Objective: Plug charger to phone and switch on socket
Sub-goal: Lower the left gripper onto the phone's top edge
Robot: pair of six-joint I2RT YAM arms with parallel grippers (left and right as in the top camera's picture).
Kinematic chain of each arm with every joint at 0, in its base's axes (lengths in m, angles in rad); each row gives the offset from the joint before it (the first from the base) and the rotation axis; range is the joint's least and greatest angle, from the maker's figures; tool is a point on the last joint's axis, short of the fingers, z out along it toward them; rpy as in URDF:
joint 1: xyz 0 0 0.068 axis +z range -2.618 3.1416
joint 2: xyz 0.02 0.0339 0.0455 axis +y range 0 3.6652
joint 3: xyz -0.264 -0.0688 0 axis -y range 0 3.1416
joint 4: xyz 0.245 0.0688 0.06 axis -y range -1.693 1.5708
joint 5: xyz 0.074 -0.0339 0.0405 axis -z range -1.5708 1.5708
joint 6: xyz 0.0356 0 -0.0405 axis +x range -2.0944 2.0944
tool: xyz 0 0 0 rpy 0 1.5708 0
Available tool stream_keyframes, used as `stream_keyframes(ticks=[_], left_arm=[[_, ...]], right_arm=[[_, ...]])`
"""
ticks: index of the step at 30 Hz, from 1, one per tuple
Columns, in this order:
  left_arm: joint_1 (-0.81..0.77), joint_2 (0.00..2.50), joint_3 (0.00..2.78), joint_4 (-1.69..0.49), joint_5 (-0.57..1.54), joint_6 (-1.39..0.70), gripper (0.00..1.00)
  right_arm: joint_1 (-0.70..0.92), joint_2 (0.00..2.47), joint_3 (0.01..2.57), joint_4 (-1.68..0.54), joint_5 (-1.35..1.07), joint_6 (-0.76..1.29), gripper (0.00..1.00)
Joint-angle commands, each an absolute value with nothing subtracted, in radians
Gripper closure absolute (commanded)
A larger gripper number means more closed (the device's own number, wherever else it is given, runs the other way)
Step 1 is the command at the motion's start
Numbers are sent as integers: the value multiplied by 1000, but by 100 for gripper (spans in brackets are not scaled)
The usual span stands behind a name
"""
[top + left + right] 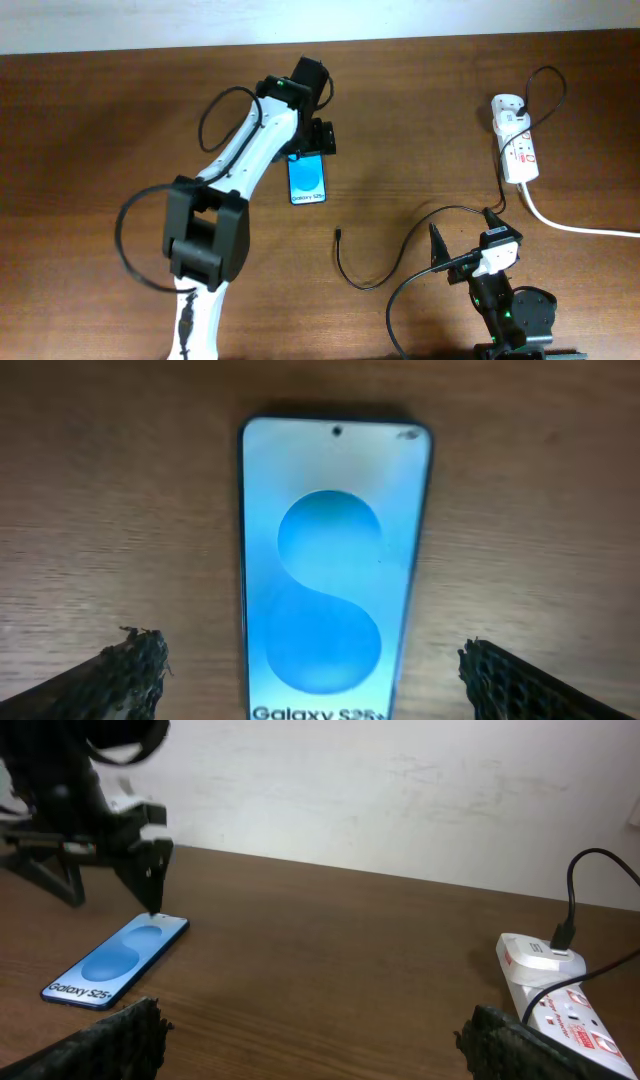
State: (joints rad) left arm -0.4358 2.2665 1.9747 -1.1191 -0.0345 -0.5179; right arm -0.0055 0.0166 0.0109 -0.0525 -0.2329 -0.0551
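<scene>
Both arms out, both grippers spread wide.

The left arm (245, 160) stretches from the near left edge toward the far centre, elbow bent low near its base. Its wrist tips the left gripper (308, 152) straight down, and the dark mesh-padded fingers (135, 665) stand well apart. The right arm (500, 310) sits folded low at the near right. The right gripper (465, 235) points roughly level toward the far side, its two fingers (125, 1035) likewise splayed, with nothing between them.

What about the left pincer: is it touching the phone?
Apart. The left wrist view shows the left pincer open, with bare table between each finger and the phone.
</scene>
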Motion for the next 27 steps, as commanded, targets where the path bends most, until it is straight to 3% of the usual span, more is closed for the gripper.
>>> stream_keyframes(ticks=[1, 27], left_arm=[[-439, 2294, 1983, -1121, -47, -530, 1], [-439, 2297, 1983, -1110, -49, -530, 1]], right_arm=[[2, 13, 6, -57, -231, -48, 2], [2, 13, 6, -57, -231, -48, 2]])
